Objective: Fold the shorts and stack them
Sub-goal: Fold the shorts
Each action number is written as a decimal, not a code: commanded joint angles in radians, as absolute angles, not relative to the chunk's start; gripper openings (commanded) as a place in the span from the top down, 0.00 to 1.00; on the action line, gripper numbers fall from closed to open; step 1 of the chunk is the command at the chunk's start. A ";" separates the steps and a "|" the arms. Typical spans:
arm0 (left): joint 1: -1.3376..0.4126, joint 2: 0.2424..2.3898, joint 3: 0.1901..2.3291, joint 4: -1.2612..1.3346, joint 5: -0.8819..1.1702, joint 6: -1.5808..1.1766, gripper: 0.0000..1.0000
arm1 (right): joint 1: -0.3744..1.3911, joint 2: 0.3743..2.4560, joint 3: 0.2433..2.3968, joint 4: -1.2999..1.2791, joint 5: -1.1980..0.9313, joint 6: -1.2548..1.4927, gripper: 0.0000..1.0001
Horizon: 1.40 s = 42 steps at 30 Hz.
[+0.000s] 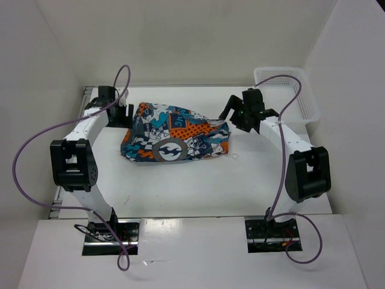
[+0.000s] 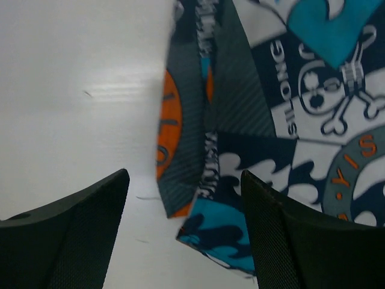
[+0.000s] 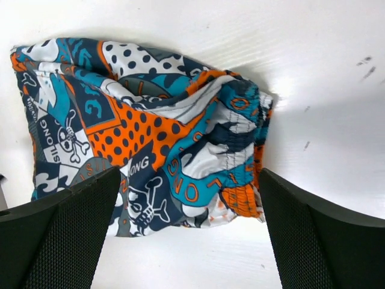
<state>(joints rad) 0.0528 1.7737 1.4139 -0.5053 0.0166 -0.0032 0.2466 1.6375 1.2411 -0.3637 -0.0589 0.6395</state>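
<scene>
The patchwork shorts (image 1: 174,139) lie crumpled on the white table at centre back, with teal, orange, black and white print. My left gripper (image 1: 120,112) hangs at their left end, open and empty; in the left wrist view its jaws stand wide above a hem corner of the shorts (image 2: 222,229). My right gripper (image 1: 236,114) is at their right end, open and empty; in the right wrist view the elastic waistband (image 3: 240,168) lies between and beyond the wide jaws.
A white mesh basket (image 1: 304,102) stands at the back right corner of the table (image 1: 198,192). White walls close in the back and both sides.
</scene>
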 commanded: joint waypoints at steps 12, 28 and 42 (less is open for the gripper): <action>0.086 1.696 1.166 -0.543 0.270 0.000 0.19 | 0.264 1.643 0.916 -0.137 -0.236 0.778 0.00; 0.086 1.681 1.017 -0.555 0.279 0.000 0.94 | 0.273 1.767 0.907 -0.020 -0.330 0.788 0.57; 0.095 1.365 1.009 -0.882 0.238 0.000 0.74 | 0.193 1.637 0.897 -0.253 -0.239 0.614 1.00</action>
<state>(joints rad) 0.0895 1.4330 0.9966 -0.7242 0.2428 -0.0006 0.2249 1.7229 0.9066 -0.1474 -0.2867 0.7090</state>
